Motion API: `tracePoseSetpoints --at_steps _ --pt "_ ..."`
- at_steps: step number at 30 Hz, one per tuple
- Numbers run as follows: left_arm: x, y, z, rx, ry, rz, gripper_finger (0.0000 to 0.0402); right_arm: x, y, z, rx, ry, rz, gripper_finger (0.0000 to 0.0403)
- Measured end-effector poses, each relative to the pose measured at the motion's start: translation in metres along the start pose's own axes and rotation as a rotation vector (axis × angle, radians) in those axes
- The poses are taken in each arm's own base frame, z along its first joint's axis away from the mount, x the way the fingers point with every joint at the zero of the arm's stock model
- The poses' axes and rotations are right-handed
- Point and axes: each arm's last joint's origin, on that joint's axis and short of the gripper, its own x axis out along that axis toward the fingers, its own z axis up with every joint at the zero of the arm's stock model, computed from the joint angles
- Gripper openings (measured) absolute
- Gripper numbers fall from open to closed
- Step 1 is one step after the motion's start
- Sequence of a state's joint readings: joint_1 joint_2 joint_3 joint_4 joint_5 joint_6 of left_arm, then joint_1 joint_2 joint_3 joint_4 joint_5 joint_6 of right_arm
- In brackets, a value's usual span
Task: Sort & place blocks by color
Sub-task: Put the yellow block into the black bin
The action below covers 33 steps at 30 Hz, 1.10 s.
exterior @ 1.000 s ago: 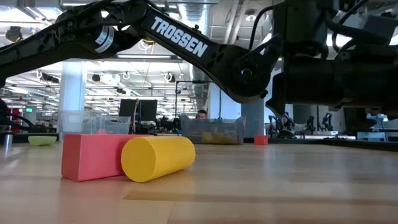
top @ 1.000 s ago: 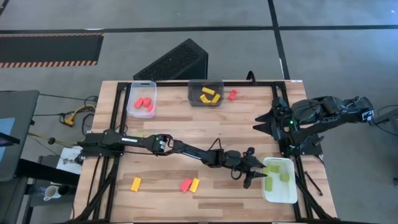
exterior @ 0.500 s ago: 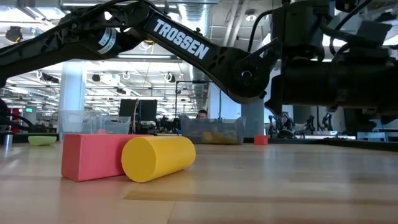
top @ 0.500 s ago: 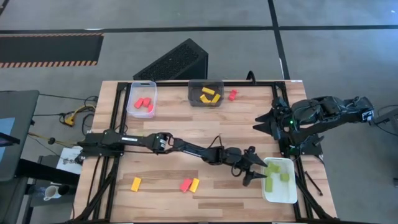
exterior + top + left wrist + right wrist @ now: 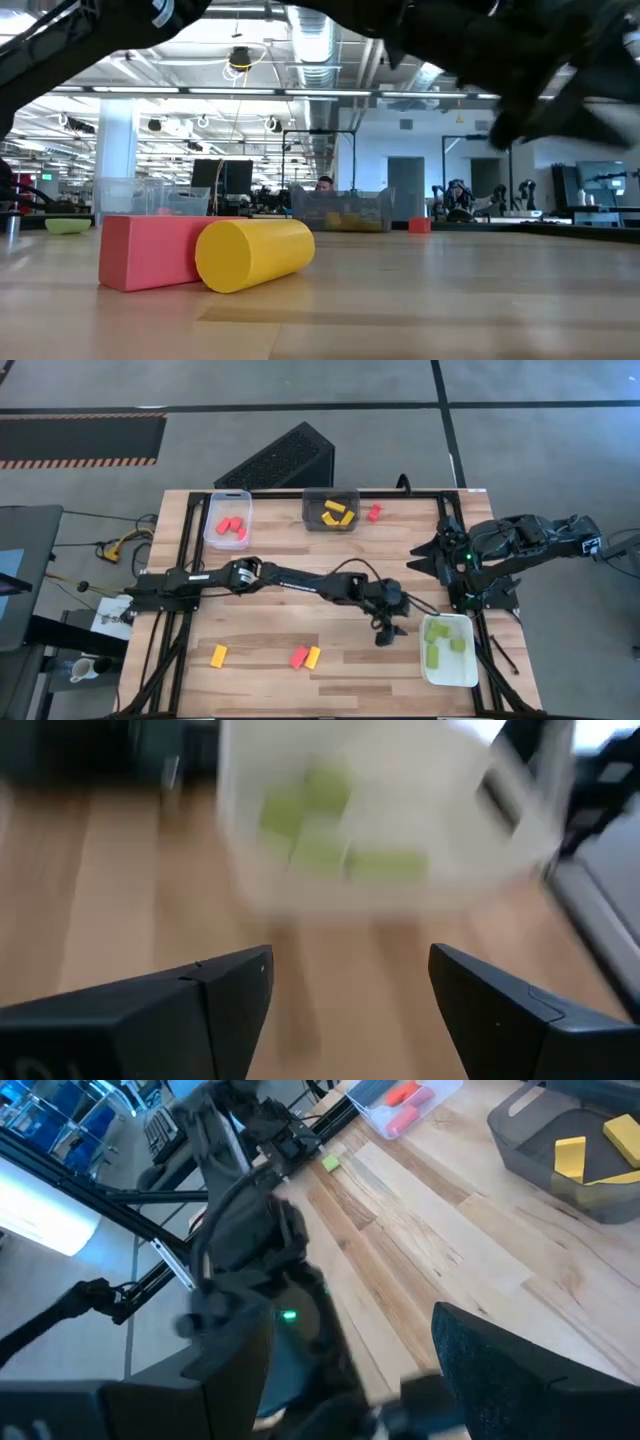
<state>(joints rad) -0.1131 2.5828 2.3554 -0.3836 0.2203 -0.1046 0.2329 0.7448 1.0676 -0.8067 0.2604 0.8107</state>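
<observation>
The left gripper (image 5: 387, 628) hangs over bare wood just beside the white tray (image 5: 452, 675), its fingers spread wide with nothing between them, as the left wrist view shows. That tray holds the light green blocks (image 5: 439, 632). The clear tray (image 5: 213, 510) at the far edge holds red blocks (image 5: 233, 529), and the dark grey tray (image 5: 312, 500) holds yellow blocks (image 5: 338, 514), with one loose red block (image 5: 374, 512) just beside it. Near the front edge lie a lone yellow block (image 5: 218, 655) and a red block (image 5: 298, 657) touching a yellow cylinder (image 5: 313, 657). That touching pair is the risk: open fingers coming down on one piece may catch or nudge the other, and the cylinder looks likely to roll. The right gripper (image 5: 425, 557) waits beyond the white tray; its fingers are part open
</observation>
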Motion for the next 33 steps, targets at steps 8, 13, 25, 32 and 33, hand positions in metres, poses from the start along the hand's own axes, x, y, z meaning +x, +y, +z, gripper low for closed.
tracePoseSetpoints --at_steps 8,13,25,32,33 --pt "-0.074 0.003 0.009 -0.094 0.34 0.153 0.0249 0.0 0.0 0.001 -0.033 -0.027 -0.023 0.0295" --pt "-0.114 -0.006 0.009 -0.019 0.525 0.306 0.0249 0.0 -0.002 0.002 -0.037 -0.062 -0.062 0.0295" --pt "-0.214 -0.026 -0.002 0.019 0.654 0.462 0.0249 0.027 0.006 0.0 -0.046 -0.032 -0.119 0.0295" --pt "-0.275 -0.047 -0.06 -0.054 0.574 0.448 0.0249 0.061 0.02 -0.004 -0.054 0.026 -0.098 0.0295" --pt "-0.281 -0.051 -0.071 -0.058 0.569 0.444 0.0249 0.066 0.024 -0.005 -0.055 0.025 -0.083 0.0295"
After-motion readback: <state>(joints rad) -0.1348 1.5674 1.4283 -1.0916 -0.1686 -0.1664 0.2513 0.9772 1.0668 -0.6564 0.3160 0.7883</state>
